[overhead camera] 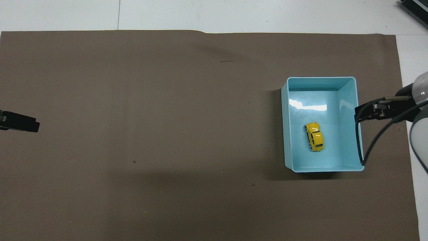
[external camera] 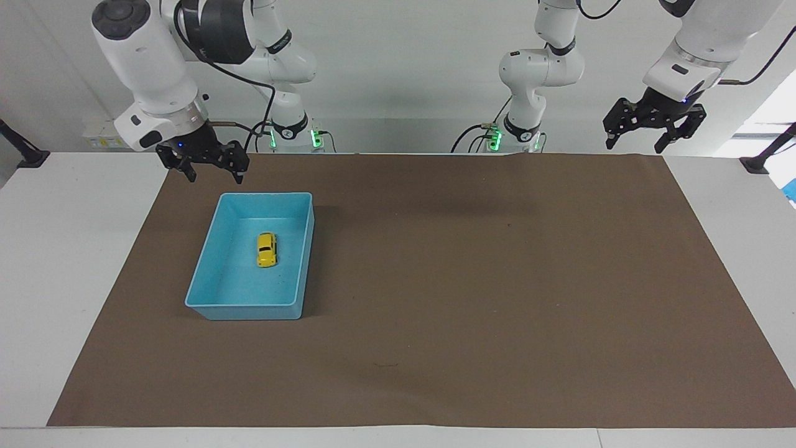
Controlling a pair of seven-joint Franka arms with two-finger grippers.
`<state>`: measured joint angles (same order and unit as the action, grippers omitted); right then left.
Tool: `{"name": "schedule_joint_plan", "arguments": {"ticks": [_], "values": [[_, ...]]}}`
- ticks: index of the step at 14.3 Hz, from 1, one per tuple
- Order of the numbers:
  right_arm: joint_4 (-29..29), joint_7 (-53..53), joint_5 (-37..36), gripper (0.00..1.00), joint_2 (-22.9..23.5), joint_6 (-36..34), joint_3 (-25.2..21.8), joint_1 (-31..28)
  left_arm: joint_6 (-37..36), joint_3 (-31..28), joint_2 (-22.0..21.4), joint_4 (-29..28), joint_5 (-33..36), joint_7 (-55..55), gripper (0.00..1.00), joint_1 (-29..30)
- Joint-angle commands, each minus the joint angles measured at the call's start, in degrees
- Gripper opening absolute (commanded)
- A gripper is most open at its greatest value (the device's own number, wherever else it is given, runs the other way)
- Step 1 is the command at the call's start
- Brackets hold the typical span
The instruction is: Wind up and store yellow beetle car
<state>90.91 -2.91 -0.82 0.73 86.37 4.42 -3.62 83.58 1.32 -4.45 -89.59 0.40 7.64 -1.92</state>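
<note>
The yellow beetle car (external camera: 267, 249) (overhead camera: 314, 136) rests on its wheels on the floor of the blue bin (external camera: 244, 305) (overhead camera: 320, 79), near the middle. My right gripper (external camera: 214, 177) (overhead camera: 367, 112) hangs open and empty in the air, raised over the bin's rim at the right arm's end of the table, well clear of the car. My left gripper (external camera: 634, 148) (overhead camera: 20, 122) waits open and empty, high over the mat's edge at the left arm's end.
A brown mat (external camera: 466, 280) covers most of the white table, and the bin stands on it toward the right arm's end. A black cable (overhead camera: 361, 147) from the right arm dangles over the bin's wall.
</note>
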Motion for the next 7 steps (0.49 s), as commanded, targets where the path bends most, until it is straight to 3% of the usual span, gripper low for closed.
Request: {"name": "schedule_joint_plan", "arguments": {"ticks": [1,3,7], "values": [[-1.37,-0.87,1.7,1.0,0.15,0.26,0.24,-0.34,-0.43,0.53,-1.17,-0.94,-0.48,0.54,1.0,0.95],[3.21,-0.96,1.61,1.0,-2.48,2.74,0.24,-0.24,-0.43,0.53,-1.17,-0.94,-0.48,0.54,1.0,0.95],[3.31,-0.87,1.52,1.0,-2.49,3.45,0.24,-0.16,-0.43,0.53,-1.17,-0.94,-0.48,0.54,1.0,0.95]]}}
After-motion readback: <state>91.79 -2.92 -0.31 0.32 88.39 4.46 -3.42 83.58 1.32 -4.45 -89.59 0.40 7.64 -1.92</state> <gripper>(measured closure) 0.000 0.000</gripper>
